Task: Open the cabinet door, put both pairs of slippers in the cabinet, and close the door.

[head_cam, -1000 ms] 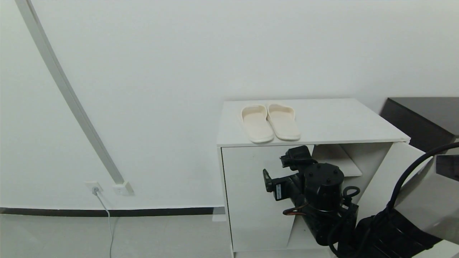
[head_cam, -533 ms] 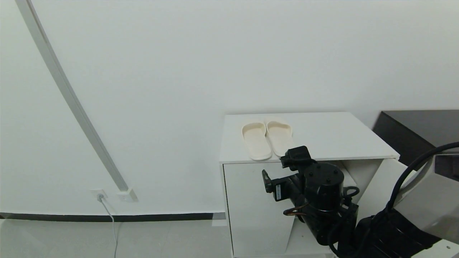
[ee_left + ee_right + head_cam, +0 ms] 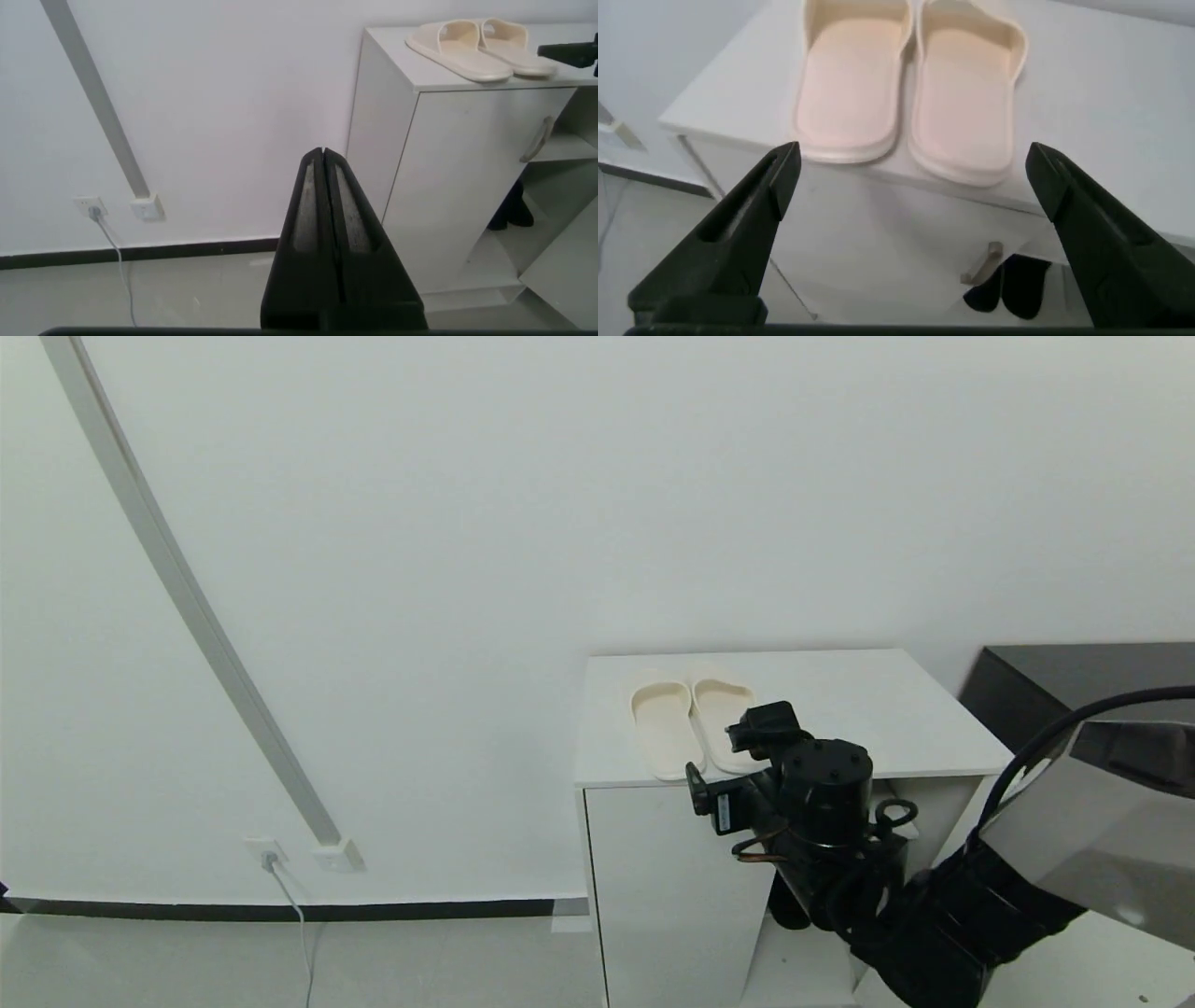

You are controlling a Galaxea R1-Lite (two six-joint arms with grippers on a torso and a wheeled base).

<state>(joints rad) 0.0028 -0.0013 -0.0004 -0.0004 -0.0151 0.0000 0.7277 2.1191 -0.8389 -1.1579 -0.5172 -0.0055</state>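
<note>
Slippers (image 3: pixel 692 722) of the cream pair lie side by side on the cabinet top (image 3: pixel 840 709), low and right of centre in the head view, toes toward the wall and heels at the front edge. My right gripper (image 3: pixel 912 159) hangs just before those heels, fingers (image 3: pixel 738 243) spread wide apart and grasping nothing. My left gripper (image 3: pixel 323 159) is off to the side, its fingers pressed flat together on nothing.

The step, I judge, is lifting this pair. I'd take both at once: come level with the heels, slide in, squeeze until the inner walls meet, then lift clear before swinging down to the open side of the cabinet (image 3: pixel 672 877).

They look like soft moulded foam, matt, with raised rims and smooth footbeds, so they should give under pressure and may slide against each other. The cabinet panels are smooth white board. A dark shape (image 3: pixel 1018 285) sits inside the cabinet, perhaps the other pair, though I cannot tell.
</note>
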